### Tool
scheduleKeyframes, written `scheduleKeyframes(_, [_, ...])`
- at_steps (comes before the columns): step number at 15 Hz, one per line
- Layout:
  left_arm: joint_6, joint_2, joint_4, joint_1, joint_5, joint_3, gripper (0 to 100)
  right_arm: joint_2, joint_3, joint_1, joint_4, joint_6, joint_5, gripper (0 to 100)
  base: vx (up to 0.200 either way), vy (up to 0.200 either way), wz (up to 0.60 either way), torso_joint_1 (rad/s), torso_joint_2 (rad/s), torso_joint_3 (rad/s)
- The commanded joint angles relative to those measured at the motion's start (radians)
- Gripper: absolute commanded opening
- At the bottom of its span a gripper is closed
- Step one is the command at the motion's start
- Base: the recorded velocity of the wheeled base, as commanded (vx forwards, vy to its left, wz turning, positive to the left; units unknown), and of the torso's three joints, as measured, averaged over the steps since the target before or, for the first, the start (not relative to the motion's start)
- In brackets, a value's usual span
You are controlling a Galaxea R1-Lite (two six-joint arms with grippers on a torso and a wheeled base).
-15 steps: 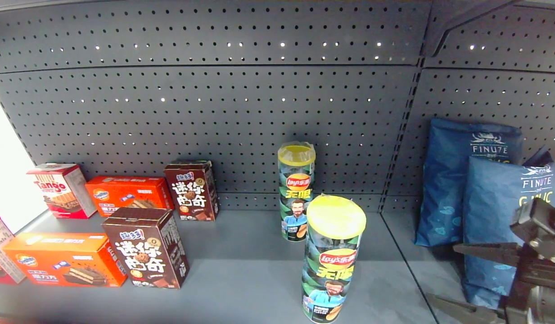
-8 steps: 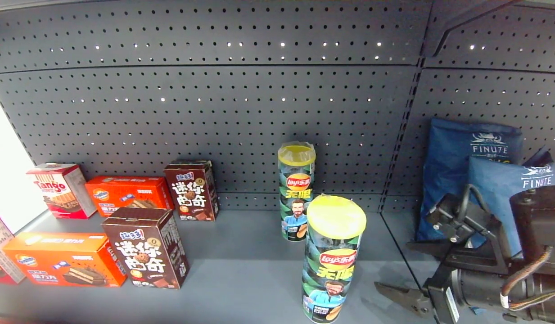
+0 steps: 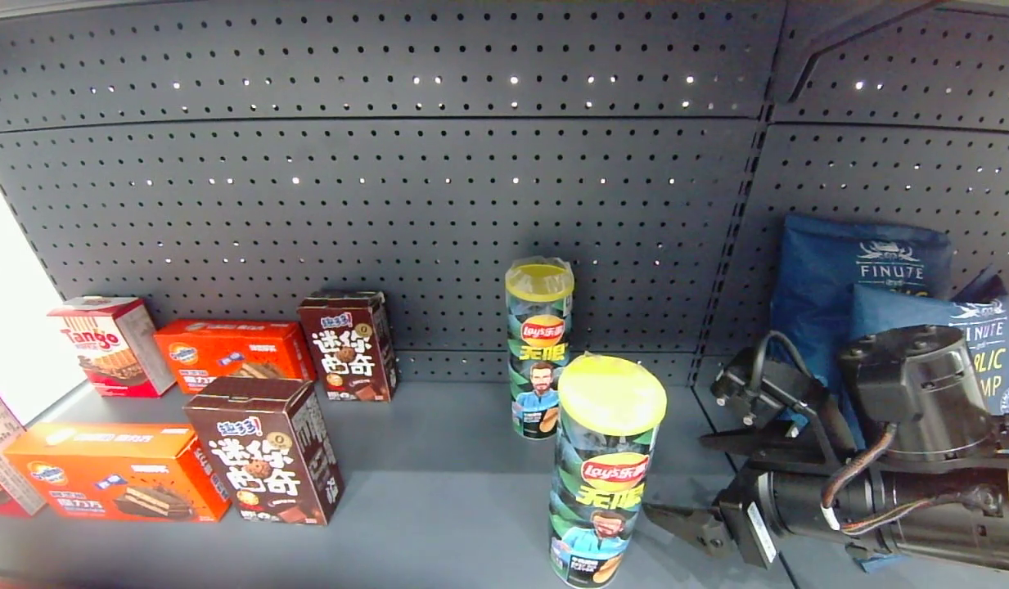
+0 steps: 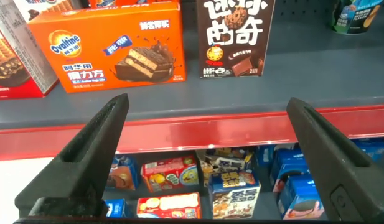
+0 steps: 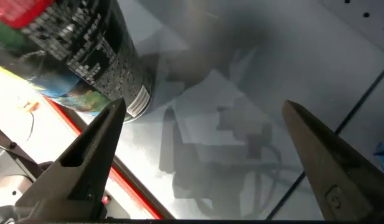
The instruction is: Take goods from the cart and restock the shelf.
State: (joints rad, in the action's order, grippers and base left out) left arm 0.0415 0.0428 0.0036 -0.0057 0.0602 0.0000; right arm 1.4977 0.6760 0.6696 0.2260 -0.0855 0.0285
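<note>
**Grey steel shelf bay: stock and tools, placed from the front chip can**

- Pegboard back panel (image 3: 373, 204): dark grey, perforated, standing well behind the front chip can (image 3: 606, 474).
- Shelf deck (image 3: 439, 491): grey metal, carrying the can. A red edge strip (image 4: 198, 130) runs along its front, left of the can, with mixed packets on a lower tier (image 4: 229, 186) beneath.
- Blue bags, two: rear bag (image 3: 856, 270) and front bag (image 3: 987, 343), upright, right of the can and further back, in the neighbouring bay.
- Right gripper (image 3: 676, 476): just right of the can, low, with its fingers pointing at the can's lower half. The jaws are spread wide and hold nothing. The can (image 5: 111, 56) lies outside one finger of this gripper (image 5: 203, 109), not between the two. Contact cannot be told.
- Front chip can: long axis vertical, yellow lid up, printed face turned to the shelf front, near the deck's front edge.
- Rear chip can (image 3: 539, 348): same pose, behind the front can and slightly left, near the pegboard.
- Brown cookie boxes: front box (image 3: 267, 450) left of the can, rear box (image 3: 349, 343) left and behind. Both are upright.
- Orange cake boxes: front box (image 3: 115, 470) and rear box (image 3: 234, 348), further left, lying flat.
- Red-and-white wafer box (image 3: 111, 343): far left, at the back.
- Left gripper (image 4: 207, 101): left of the can, before the red strip, facing the front orange box (image 4: 107, 46) and front brown box (image 4: 235, 37). Its jaws are wide apart and empty.
</note>
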Motion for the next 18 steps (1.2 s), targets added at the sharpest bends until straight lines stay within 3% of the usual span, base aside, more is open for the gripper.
scheduleKeyframes(1, [0.0, 0.003, -0.001, -0.002, 0.0, 0.0, 100, 0.009, 0.001, 0.002, 0.0, 0.0, 0.001, 100, 0.0, 0.0, 0.0, 0.0, 0.0, 0.0])
scheduleKeyframes(9, [0.0, 0.005, 0.001, -0.005, 0.0, 0.0, 100, 0.061, 0.03, 0.065, 0.001, 0.0, 0.001, 100, 0.0, 0.0, 0.0, 0.0, 0.0, 0.0])
scheduleKeyframes(18, [0.0, 0.005, 0.001, -0.007, 0.0, 0.0, 100, 0.075, 0.05, 0.067, 0.003, 0.0, -0.001, 100, 0.0, 0.0, 0.0, 0.0, 0.0, 0.0])
